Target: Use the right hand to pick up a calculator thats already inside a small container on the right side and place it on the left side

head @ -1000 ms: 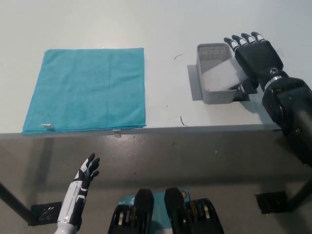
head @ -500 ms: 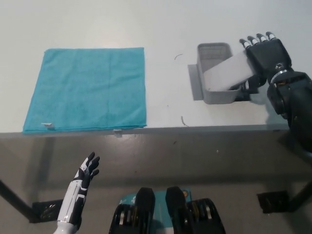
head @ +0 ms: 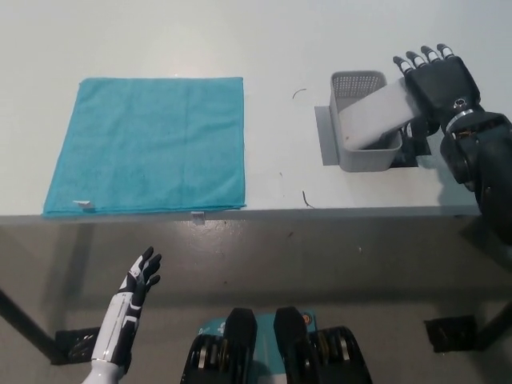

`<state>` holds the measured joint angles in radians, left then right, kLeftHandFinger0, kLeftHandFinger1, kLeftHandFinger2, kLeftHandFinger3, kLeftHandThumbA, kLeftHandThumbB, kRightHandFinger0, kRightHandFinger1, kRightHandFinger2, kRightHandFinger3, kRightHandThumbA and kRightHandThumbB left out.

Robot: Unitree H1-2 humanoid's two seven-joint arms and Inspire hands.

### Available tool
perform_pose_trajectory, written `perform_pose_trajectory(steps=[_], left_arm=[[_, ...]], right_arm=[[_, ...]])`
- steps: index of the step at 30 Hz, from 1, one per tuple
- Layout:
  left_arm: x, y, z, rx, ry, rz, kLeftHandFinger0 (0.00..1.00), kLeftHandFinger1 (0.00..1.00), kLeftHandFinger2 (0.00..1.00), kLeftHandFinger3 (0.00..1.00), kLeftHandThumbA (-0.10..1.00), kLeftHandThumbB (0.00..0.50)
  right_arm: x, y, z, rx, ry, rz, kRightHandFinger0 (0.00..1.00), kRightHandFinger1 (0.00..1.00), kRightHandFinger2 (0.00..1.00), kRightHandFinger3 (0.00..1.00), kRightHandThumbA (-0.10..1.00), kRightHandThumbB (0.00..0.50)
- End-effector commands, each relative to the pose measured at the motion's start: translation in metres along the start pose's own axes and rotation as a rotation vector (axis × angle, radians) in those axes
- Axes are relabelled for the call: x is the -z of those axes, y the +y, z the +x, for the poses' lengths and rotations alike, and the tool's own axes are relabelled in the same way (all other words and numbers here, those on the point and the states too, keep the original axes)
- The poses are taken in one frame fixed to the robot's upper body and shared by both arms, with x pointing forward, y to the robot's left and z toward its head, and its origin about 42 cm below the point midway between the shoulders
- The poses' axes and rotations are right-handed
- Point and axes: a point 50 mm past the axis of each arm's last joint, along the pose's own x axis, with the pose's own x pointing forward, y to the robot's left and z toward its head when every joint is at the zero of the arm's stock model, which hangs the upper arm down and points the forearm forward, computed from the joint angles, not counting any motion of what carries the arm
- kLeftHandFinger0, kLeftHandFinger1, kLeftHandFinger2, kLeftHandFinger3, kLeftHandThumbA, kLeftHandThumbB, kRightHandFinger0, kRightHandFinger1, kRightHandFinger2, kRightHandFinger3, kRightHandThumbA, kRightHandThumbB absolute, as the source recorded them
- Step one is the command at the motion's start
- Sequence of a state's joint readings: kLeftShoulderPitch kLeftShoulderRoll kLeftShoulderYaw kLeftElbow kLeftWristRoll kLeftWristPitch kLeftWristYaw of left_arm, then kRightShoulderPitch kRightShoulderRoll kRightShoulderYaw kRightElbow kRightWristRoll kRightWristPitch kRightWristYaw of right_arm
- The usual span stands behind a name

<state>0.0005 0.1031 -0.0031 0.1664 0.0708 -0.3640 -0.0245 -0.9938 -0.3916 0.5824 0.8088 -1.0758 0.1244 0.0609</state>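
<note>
While the calculator (head: 376, 118) still has its lower end inside the small container (head: 362, 152) on the right of the desk (head: 272, 48), its upper end is now raised higher over the container's right rim than a second ago, when it lay flatter and deeper in the basket. The black right hand (head: 436, 80) is seen against that raised end with its fingers stretched out toward the far side; whether the calculator is truly gripped underneath cannot be told, as the palm is turned away. The extraction is judged to be under way, with the lift clear of the container not yet done. The calculator appears as a plain, pale grey slab, tilted, no keys being made out. The teal cloth (head: 148, 144) on the left side is left bare as the likely target. The white left hand (head: 136, 280) is held open below the desk edge, idle.
</note>
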Motion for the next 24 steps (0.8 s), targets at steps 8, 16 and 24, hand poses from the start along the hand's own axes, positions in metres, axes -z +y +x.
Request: perform_pose_trajectory(steps=[8,16,24], left_arm=[[-0.011,0.002,0.008,0.016,-0.055,0.012,1.00,1.00,1.00,1.00,1.00,0.000],[-0.012,0.003,0.009,0.016,-0.060,0.017,1.00,1.00,1.00,1.00,1.00,0.000],[-0.012,0.002,0.010,0.018,-0.055,0.018,1.00,1.00,1.00,1.00,1.00,0.000]], right_arm=[[0.003,-0.020,0.019,0.202,-0.057,-0.031,0.24,0.27,0.42,0.65,-0.01,0.320],[0.008,0.003,0.016,0.277,-0.085,0.048,0.00,0.06,0.21,0.49,-0.10,0.251],[0.014,0.005,0.014,0.331,-0.106,0.071,0.00,0.01,0.28,0.65,-0.10,0.201]])
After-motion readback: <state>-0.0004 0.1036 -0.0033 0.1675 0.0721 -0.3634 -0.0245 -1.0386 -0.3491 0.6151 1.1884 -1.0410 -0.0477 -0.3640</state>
